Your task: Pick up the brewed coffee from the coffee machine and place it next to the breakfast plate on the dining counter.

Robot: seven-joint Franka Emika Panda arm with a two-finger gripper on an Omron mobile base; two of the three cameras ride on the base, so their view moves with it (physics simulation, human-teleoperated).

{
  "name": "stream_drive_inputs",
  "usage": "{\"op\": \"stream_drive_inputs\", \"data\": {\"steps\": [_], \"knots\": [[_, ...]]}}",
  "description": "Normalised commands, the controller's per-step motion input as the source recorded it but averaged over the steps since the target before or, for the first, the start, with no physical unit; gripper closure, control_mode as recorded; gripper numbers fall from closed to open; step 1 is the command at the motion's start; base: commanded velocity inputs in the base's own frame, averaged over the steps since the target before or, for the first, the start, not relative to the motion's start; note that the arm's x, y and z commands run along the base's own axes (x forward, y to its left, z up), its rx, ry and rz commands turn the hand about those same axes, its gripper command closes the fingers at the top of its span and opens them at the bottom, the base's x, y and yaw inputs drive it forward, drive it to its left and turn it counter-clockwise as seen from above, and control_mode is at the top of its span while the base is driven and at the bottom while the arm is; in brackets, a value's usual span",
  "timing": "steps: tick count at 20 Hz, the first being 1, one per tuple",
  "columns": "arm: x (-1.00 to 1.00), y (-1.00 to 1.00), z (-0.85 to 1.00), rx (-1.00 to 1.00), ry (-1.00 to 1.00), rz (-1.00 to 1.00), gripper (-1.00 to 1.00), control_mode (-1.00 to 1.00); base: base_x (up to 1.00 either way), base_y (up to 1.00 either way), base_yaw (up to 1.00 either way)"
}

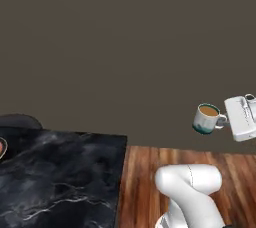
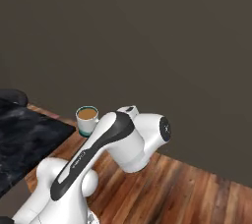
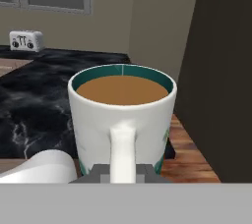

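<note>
The white mug of coffee (image 3: 122, 120) fills the hand view, its handle clamped in the closed tool (image 1: 223, 119). It hangs upright in the air above the wooden floor (image 1: 145, 172), off the corner of the black marble bench (image 1: 65, 177).

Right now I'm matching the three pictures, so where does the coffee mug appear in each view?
Left base view: the coffee mug hangs at the right, above the wooden floor.
Right base view: left of centre, behind the arm's elbow.
Hand view: centre, close up, handle toward the camera.
Shared landmark: the black marble dining counter.
</note>
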Motion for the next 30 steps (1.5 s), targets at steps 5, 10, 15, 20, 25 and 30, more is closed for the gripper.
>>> {"op": "stream_drive_inputs", "data": {"steps": [5, 10, 15, 20, 25, 30], "knots": [[0.00, 0.00, 0.00, 0.00, 0.00, 0.00, 1.00, 1.00, 1.00, -0.68, 0.48], [0.00, 0.00, 0.00, 0.00, 0.00, 0.00, 1.00, 1.00, 1.00, -0.70, 0.49], [0.00, 0.00, 0.00, 0.00, 0.00, 0.00, 1.00, 1.00, 0.98, -0.61, 0.54], [0.00, 0.00, 0.00, 0.00, 0.00, 0.00, 1.00, 1.00, 0.99, -0.42, 0.61], [0.00, 0.00, 0.00, 0.00, 0.00, 0.00, 1.00, 1.00, 1.00, -0.20, 0.65], [0.00, 0.00, 0.00, 0.00, 0.00, 0.00, 1.00, 1.00, 1.00, -0.06, 0.66]]}}
